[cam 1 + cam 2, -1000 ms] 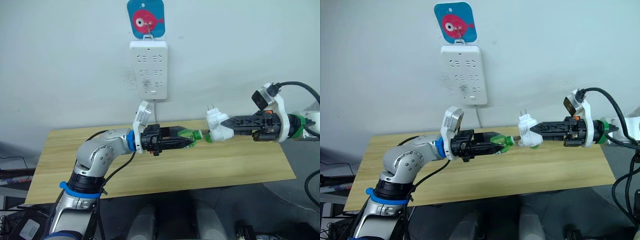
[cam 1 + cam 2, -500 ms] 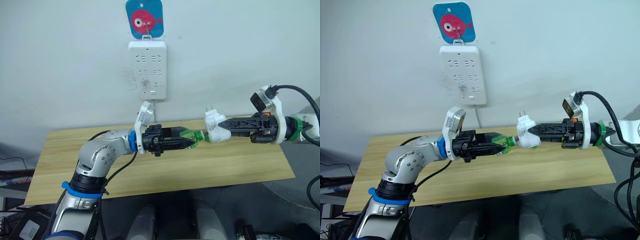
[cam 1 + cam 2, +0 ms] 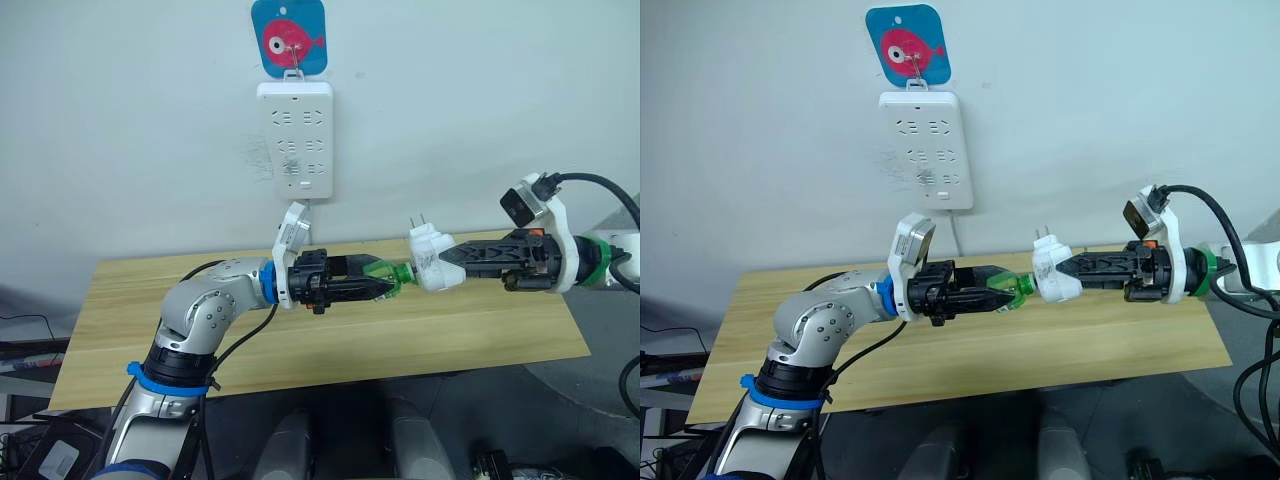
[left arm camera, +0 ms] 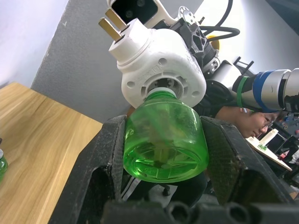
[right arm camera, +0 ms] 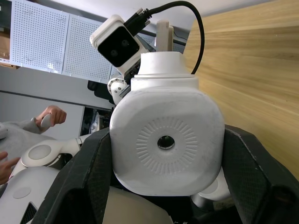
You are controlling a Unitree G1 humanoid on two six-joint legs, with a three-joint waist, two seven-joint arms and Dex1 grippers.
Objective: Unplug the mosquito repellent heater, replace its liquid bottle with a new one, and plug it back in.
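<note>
Bottle and heater being mated in mid-air above the surface (image 3: pixel 330 345). My left hand (image 3: pixel 385 288) is clamping the green bottle (image 3: pixel 378 275) by its body, fingers (image 4: pixel 105 158) pressed on either flank; my right hand (image 3: pixel 447 262) is clamping the heater (image 3: pixel 430 258), its plug prongs (image 3: pixel 418 221) pointing up and away from the bottle. In the left wrist view, the bottle's neck is sitting at the heater's round socket (image 4: pixel 163 86), touching or just entering; I cannot tell how far the thread is engaged. The power strip (image 3: pixel 296 138) is hanging on the wall above, with no plug in it.

I am judging this to be the screwing-in step. To do it well, I am keeping the two axes in one line, pressing lightly together, and turning one part while the other is being held firm; any tilt risks cross-threading, and a loose grip on the smooth bottle risks slipping.
</note>
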